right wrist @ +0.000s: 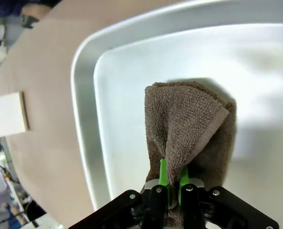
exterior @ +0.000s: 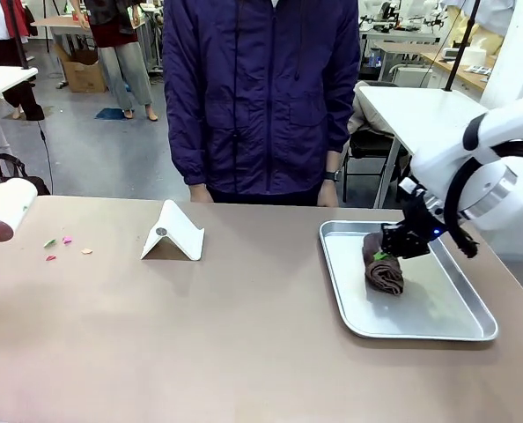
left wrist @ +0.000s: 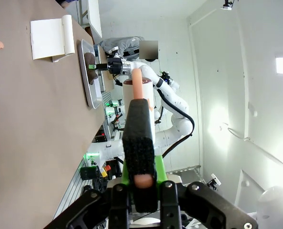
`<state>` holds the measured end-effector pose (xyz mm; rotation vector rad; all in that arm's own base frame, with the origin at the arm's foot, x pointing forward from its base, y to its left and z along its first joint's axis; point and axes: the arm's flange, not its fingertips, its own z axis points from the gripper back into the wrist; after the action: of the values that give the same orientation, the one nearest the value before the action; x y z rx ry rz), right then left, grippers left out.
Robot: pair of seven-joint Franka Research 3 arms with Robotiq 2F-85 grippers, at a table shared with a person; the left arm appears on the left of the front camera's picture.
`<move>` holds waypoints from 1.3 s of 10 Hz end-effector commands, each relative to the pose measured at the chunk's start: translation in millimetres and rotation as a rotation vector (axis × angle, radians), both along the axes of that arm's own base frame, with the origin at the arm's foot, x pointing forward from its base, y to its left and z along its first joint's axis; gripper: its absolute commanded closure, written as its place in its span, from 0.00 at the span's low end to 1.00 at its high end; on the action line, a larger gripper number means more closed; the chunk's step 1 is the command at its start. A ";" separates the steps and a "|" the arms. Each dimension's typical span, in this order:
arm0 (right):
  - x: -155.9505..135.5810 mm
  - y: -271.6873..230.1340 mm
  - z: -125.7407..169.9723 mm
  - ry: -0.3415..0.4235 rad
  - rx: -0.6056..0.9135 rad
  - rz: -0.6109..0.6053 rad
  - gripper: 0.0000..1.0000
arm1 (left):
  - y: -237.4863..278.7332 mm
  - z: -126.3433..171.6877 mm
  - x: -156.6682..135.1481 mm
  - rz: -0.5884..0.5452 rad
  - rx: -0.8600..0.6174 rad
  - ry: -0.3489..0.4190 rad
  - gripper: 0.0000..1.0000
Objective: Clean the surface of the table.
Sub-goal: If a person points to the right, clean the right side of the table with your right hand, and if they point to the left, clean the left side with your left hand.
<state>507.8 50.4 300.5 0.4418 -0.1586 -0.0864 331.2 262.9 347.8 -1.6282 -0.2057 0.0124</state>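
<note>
The brownish-taupe table [exterior: 226,335] carries a few small coloured scraps [exterior: 66,240] near its left end. A lint roller [exterior: 8,204], white roll on a pinkish handle, hovers at the left edge above them. In the left wrist view my left gripper [left wrist: 140,179] is shut on the roller's handle [left wrist: 137,88]. On the right, a rolled brown towel [exterior: 385,273] lies in the silver metal tray [exterior: 446,308]. My right gripper [exterior: 386,253] is shut on the towel, its green pads [right wrist: 163,174] pinching a fold of the cloth [right wrist: 191,119].
A white folded stand [exterior: 173,233] sits mid-table, left of the tray. A person in a dark blue jacket [exterior: 261,97] stands at the far edge with hands down by the table. White-topped tables [exterior: 411,110] stand behind.
</note>
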 end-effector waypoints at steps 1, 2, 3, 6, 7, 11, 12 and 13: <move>-6.5 -28.3 8.4 -0.009 -0.006 -0.097 0.92 | 3.1 1.5 -4.0 -0.003 -0.007 -0.024 0.97; -8.4 -38.5 9.8 -0.010 0.014 -0.105 0.92 | 3.1 1.5 -4.0 -0.003 -0.007 -0.024 0.97; -11.0 -53.9 11.2 -0.014 0.025 -0.141 0.92 | 3.1 1.5 -4.0 -0.003 -0.007 -0.024 0.97; -14.7 -73.5 12.1 -0.025 0.060 -0.181 0.92 | 3.1 1.5 -4.0 -0.003 -0.007 -0.024 0.97; -14.9 -73.8 10.9 -0.022 0.062 -0.183 0.92 | 3.1 1.5 -4.0 -0.003 -0.007 -0.024 0.97; -27.3 -71.0 32.2 -0.078 0.199 -0.123 0.92 | 3.1 1.5 -4.0 -0.003 -0.007 -0.024 0.97; -35.3 -71.7 47.2 -0.106 0.288 -0.163 0.92 | 3.1 1.5 -4.0 -0.003 -0.007 -0.024 0.97; -43.2 -72.4 60.4 -0.109 0.393 -0.195 0.92 | 3.1 1.5 -4.0 -0.003 -0.007 -0.024 0.97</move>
<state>484.5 -13.7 357.9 0.7029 -0.2711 -0.2729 331.1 263.0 348.0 -1.6278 -0.2064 0.0125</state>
